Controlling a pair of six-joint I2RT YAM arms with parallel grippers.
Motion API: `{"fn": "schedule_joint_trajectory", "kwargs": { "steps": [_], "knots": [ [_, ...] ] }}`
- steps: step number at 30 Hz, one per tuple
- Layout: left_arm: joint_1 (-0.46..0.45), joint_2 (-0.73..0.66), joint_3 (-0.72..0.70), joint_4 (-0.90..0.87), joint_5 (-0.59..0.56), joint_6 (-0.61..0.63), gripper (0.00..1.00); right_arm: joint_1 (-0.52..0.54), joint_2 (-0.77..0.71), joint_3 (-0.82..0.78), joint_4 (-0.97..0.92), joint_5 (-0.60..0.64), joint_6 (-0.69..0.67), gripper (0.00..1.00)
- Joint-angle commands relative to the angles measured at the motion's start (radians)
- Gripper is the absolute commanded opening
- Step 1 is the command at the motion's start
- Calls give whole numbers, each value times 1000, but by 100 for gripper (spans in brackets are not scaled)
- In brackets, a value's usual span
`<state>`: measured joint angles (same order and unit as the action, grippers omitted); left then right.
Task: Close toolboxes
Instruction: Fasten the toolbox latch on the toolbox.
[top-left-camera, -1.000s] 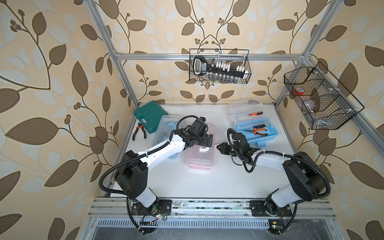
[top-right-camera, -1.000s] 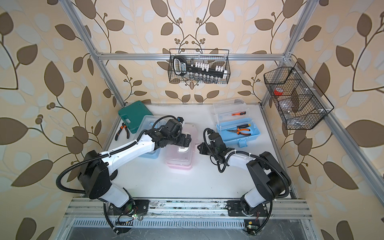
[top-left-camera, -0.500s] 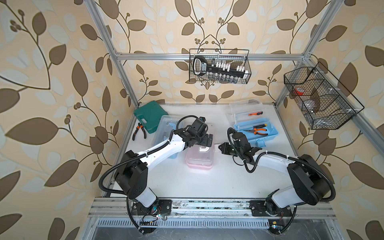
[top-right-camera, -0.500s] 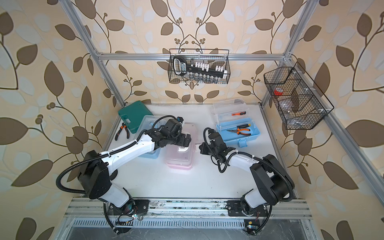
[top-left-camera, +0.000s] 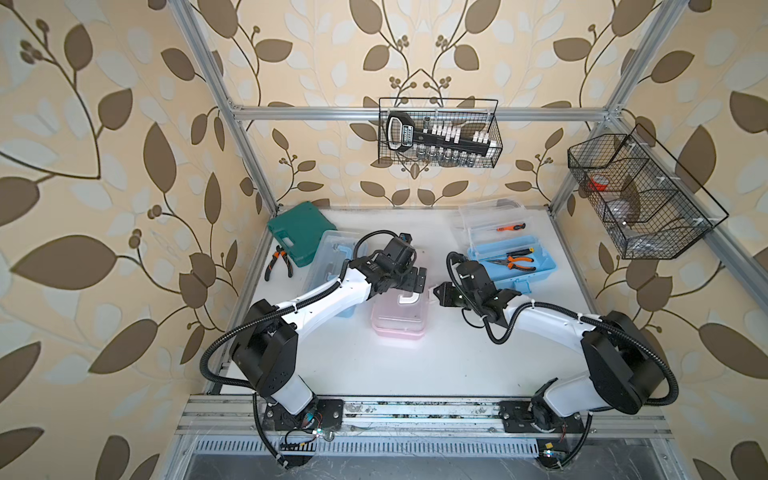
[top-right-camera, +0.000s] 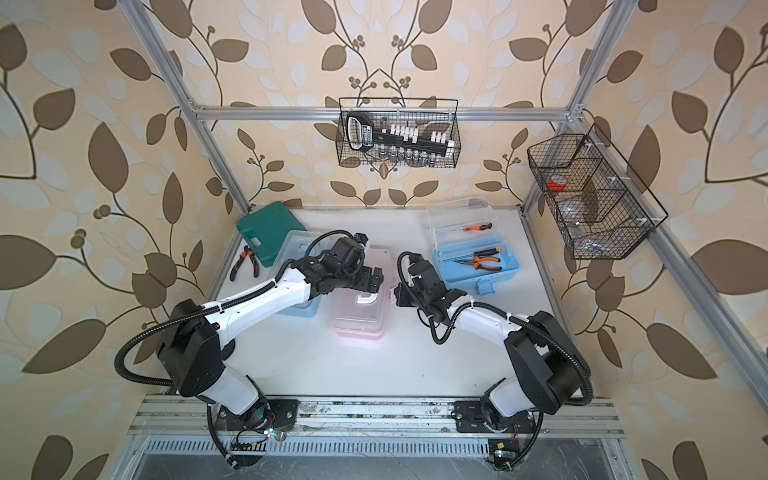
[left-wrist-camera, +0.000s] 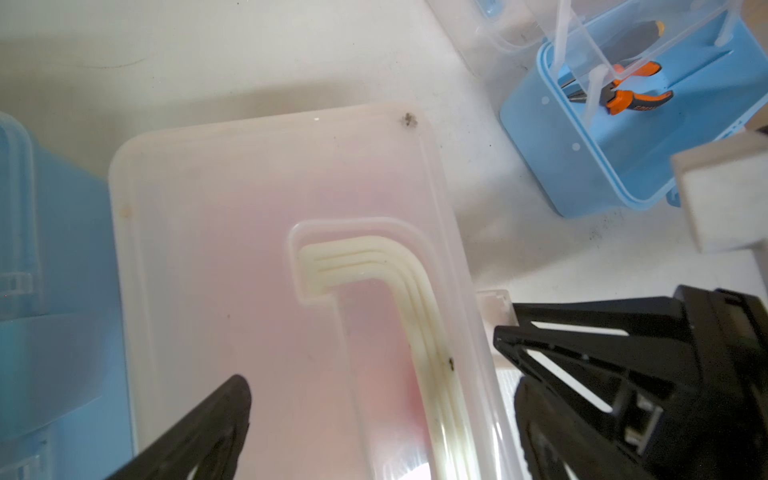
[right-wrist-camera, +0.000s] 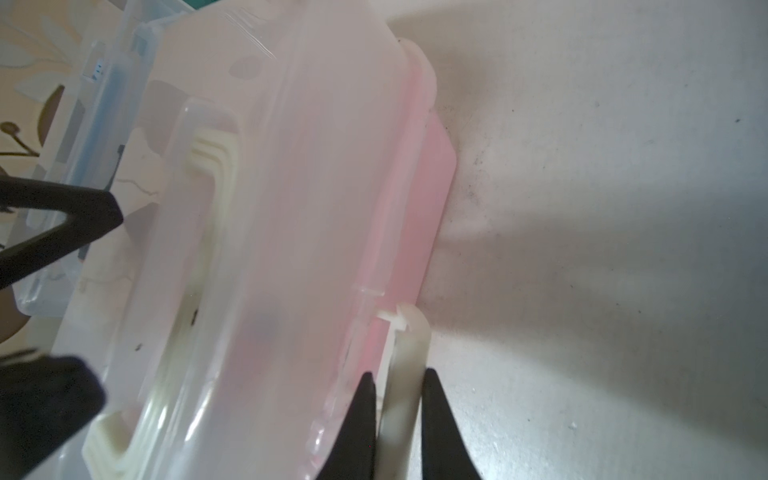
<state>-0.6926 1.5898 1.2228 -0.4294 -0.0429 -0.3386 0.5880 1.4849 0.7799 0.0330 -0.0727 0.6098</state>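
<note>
The pink toolbox (top-left-camera: 399, 320) (top-right-camera: 359, 320) lies mid-table with its clear lid (left-wrist-camera: 249, 249) down and its white handle (left-wrist-camera: 374, 266) flat in the lid's recess. My left gripper (left-wrist-camera: 372, 361) (top-left-camera: 415, 278) hovers open just over the lid's far end, holding nothing. At the box's right side, my right gripper (right-wrist-camera: 399, 374) (top-left-camera: 438, 291) is shut on the white latch (right-wrist-camera: 405, 353). A light-blue toolbox (top-left-camera: 332, 257) lies at the left, partly hidden by my left arm. At the right a second light-blue toolbox (top-left-camera: 511, 282) stands open, with orange-handled pliers (top-left-camera: 515, 262) inside.
A dark green case (top-left-camera: 297, 230) and loose pliers (top-left-camera: 278, 266) lie at the back left. The open box's clear lid (top-left-camera: 490, 218) holds an orange screwdriver. Wire baskets hang on the back wall (top-left-camera: 440, 139) and the right wall (top-left-camera: 636, 195).
My right arm has shifted slightly while its gripper stays at the pink toolbox's latch. The left arm has not moved.
</note>
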Motion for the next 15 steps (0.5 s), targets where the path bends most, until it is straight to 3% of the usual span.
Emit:
{"fn": "schedule_joint_trajectory", "kwargs": {
  "steps": [1,7,15],
  "knots": [
    [5,78,-62,-197,96,-29,99,33,-39,56,40,-54,-42,16],
    [5,81,-63,-191,100,-29,99,40,-31,65,50,-63,-42,17],
    [5,90,-66,-184,106,-28,99,52,-16,76,66,-78,-40,28]
  ]
}}
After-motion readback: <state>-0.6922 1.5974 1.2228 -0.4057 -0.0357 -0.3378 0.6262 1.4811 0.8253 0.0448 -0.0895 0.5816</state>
